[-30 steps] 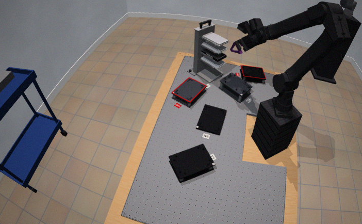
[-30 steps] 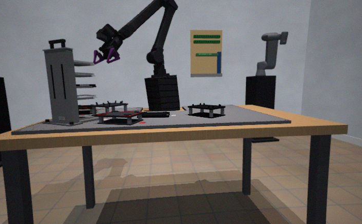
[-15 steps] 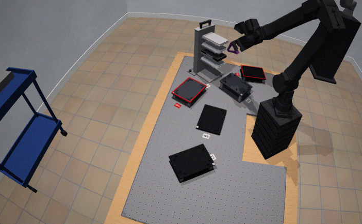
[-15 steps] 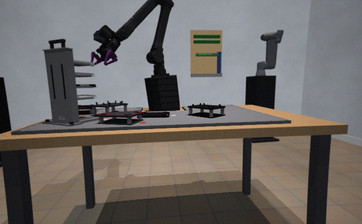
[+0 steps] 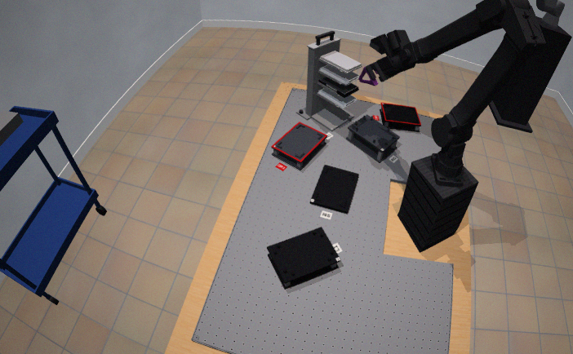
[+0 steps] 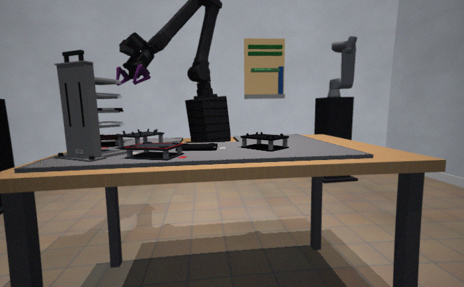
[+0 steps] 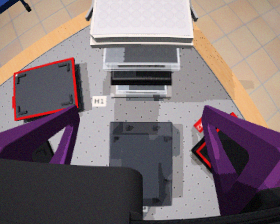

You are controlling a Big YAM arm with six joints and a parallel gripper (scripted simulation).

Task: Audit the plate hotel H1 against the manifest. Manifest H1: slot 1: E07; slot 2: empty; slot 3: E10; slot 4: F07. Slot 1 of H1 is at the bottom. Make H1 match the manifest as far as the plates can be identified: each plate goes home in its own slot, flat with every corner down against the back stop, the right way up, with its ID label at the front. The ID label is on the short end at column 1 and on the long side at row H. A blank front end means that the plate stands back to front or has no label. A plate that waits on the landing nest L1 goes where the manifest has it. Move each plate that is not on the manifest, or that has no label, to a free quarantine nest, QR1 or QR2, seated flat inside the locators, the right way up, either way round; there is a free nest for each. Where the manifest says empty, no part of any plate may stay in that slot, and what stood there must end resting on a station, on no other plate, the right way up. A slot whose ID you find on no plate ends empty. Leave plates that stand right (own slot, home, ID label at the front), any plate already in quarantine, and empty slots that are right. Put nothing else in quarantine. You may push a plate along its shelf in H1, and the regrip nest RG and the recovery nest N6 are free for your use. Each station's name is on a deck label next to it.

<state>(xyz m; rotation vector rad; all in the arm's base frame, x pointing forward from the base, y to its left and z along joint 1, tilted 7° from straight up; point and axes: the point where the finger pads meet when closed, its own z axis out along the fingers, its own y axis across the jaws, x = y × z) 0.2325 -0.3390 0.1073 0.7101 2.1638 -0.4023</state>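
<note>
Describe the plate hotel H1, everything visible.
The plate hotel is a tall grey tower standing upright at the far end of the grey deck, with a black carry handle on top and two dark vertical slits in its side panel. Four shelves jut out one above another; each carries a plate: white-grey on top, pale below, then a black one, pale at the bottom. The open hand hovers just off the top plate's front, touching nothing.
</note>
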